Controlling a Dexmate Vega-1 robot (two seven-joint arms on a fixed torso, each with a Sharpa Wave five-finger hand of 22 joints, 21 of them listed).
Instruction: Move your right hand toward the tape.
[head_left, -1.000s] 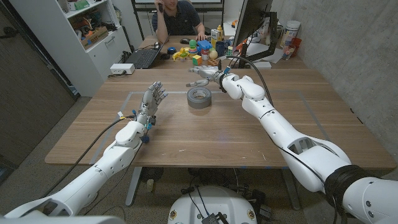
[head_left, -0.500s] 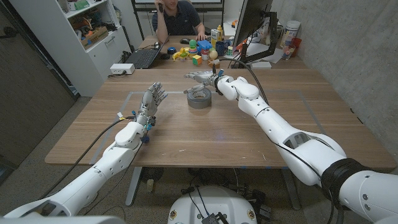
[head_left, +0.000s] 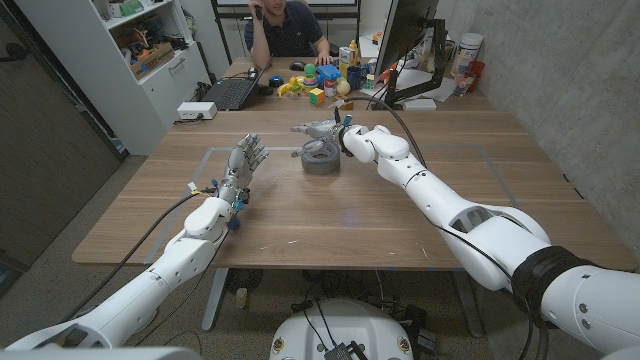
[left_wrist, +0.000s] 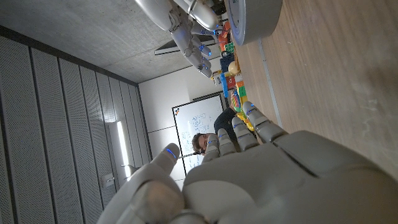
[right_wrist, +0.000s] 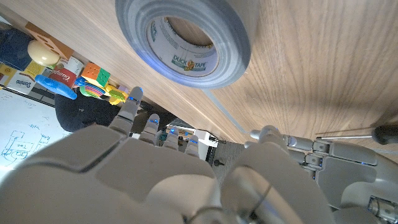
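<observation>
The right hand (right_wrist: 168, 180) shows from its palm side, its pale palm broad in the foreground and its fingers (right_wrist: 127, 109) extended and apart, with nothing between them. Beyond the fingertips a roll of grey duct tape (right_wrist: 186, 34) lies flat on the wooden table (right_wrist: 323, 68), its printed cardboard core facing the camera; hand and roll are apart. The left hand (right_wrist: 323, 152) shows past the thumb. Colourful toys (right_wrist: 68, 84) and a pale round object crowd the far table edge, beside a whiteboard (right_wrist: 18, 146) with drawings.
</observation>
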